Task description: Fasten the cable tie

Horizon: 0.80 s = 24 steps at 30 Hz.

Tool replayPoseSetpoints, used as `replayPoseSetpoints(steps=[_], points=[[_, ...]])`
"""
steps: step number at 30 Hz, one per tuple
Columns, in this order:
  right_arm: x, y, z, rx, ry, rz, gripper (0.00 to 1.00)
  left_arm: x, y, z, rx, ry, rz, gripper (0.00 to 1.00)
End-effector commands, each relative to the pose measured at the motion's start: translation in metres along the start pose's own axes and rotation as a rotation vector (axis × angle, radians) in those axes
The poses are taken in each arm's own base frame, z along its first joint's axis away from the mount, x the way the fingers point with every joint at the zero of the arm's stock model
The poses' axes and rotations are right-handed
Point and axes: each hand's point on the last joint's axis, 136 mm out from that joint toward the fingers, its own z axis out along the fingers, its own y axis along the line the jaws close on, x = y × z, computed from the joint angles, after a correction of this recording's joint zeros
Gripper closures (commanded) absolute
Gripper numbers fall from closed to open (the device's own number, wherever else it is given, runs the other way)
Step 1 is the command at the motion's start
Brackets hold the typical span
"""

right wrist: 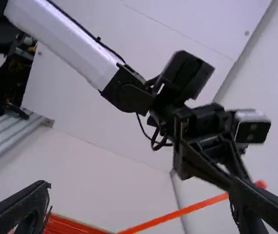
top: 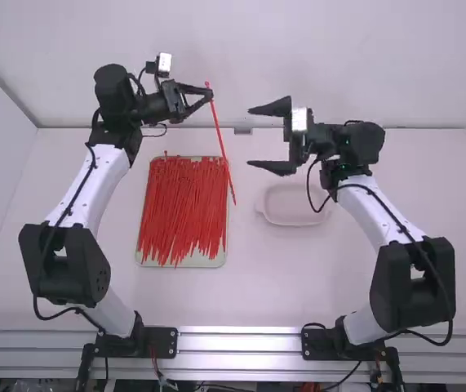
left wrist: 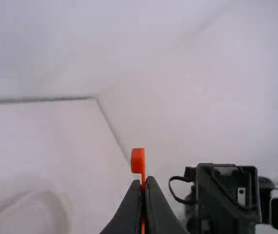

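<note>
My left gripper (top: 209, 94) is raised above the table's far side, shut on the head end of one red cable tie (top: 221, 143). The tie hangs down and to the right, its tail ending over the pile's right edge. In the left wrist view the tie's head (left wrist: 138, 161) sticks out just past the closed fingertips (left wrist: 143, 187). My right gripper (top: 267, 137) hovers to the right of the hanging tie, wide open and holding nothing, facing the left gripper. The right wrist view shows the left gripper (right wrist: 248, 187) and the tie (right wrist: 177, 213) running across.
A dense pile of red cable ties (top: 184, 208) lies on a flat tray (top: 223, 260) in the middle of the table. A clear shallow dish (top: 294, 214) sits to its right, under the right arm. White walls enclose the back and sides.
</note>
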Motion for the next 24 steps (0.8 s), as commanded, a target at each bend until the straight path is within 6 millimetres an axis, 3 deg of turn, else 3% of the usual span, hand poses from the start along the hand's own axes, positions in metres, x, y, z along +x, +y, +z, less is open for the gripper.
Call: replayPoseSetpoints(steps=[1,7,13,18,24], points=[[-0.005,0.003,0.001,-0.025,-0.004,-0.173,0.02,0.003,-0.013,-0.003,0.028,0.042,-0.151,0.98],[-0.007,0.005,0.004,-0.032,-0.016,-0.452,0.02,0.022,-0.025,-0.006,0.058,0.179,-0.544,0.98],[-0.009,0.012,0.015,-0.054,-0.044,-0.656,0.02,0.023,-0.027,-0.006,0.057,0.19,-0.605,0.98],[-0.012,0.021,0.025,-0.081,-0.073,-0.721,0.02,0.023,-0.026,-0.006,0.051,0.187,-0.639,0.98],[-0.014,0.045,0.039,-0.186,-0.135,-0.821,0.0,0.015,-0.02,-0.004,0.037,0.132,-0.641,0.98]])
